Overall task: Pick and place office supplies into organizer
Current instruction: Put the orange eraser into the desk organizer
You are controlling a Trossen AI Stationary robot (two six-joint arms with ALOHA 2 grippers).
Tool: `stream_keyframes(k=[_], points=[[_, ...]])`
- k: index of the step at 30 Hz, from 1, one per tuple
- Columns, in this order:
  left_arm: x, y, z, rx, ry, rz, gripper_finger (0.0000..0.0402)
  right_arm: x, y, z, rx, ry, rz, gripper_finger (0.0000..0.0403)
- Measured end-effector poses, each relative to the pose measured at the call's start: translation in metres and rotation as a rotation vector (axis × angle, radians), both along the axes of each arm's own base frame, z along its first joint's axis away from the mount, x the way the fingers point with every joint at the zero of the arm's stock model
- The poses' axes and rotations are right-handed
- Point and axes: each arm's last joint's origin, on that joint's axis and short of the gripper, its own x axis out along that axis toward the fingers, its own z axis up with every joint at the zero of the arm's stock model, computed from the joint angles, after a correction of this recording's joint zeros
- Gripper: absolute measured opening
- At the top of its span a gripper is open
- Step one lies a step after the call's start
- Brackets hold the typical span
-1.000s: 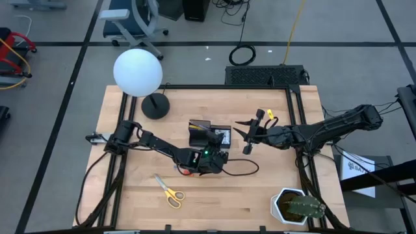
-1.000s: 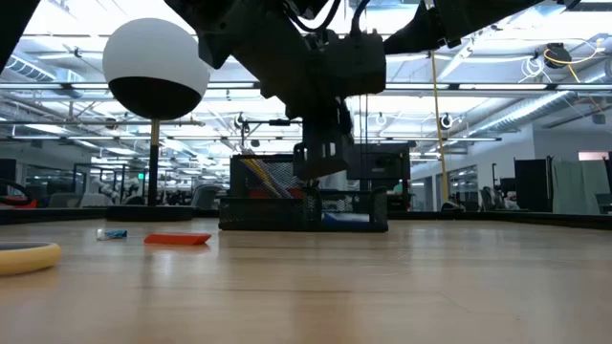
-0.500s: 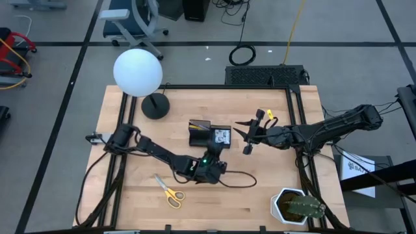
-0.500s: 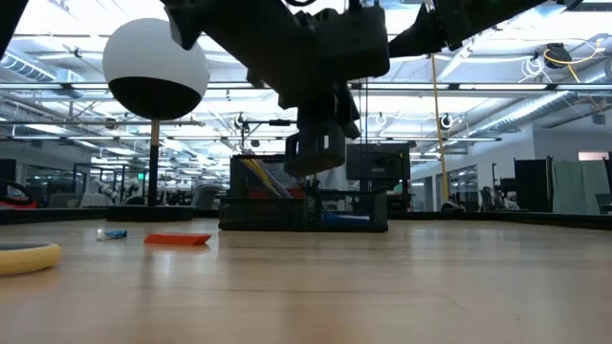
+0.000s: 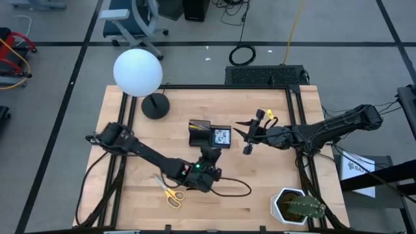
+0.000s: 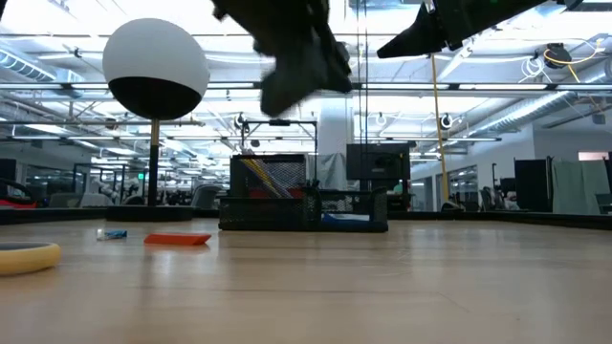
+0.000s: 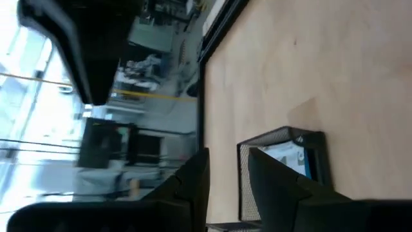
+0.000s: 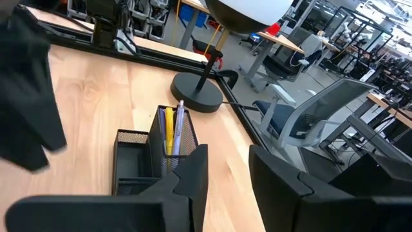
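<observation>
Left gripper (image 5: pixel 209 156) near organizer (image 5: pixel 209 134); scissors (image 5: pixel 169 192) apart.

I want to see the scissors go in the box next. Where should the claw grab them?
Probably from straight above, at the narrow middle where blades meet handles. The yellow-handled scissors lie flat on the table, blades pointing toward the far-left corner, so a claw closing across that slim waist should fit. The left claw is nearest.

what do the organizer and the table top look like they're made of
The organizer looks like black wire mesh, probably metal with a matte coat: the pens inside show through its fine grid walls. The table top looks like pale wood, likely butcher block: parallel plank seams and grain, with a soft satin sheen in the low view.
</observation>
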Motion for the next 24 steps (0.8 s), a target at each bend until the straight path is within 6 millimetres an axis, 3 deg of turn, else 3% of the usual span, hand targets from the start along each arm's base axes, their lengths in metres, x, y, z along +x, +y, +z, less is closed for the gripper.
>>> stream_keyframes(k=[4,10,16,24], points=[[-0.019,0.001,0.028,-0.167,0.000,-0.066,0.0113,0.000,0.000,-0.001,0.002,0.005,-0.001,0.0105],[-0.045,0.004,0.049,-0.398,0.112,-0.150,0.0113,0.000,0.000,-0.001,0.005,0.003,-0.002,0.0105],[-0.062,0.005,0.051,-0.545,0.253,-0.186,0.0113,0.000,0.000,-0.001,0.005,0.003,-0.002,0.0105],[-0.068,0.008,0.040,-0.689,0.386,-0.207,0.0113,0.000,0.000,-0.001,0.010,0.006,-0.003,0.0105]])
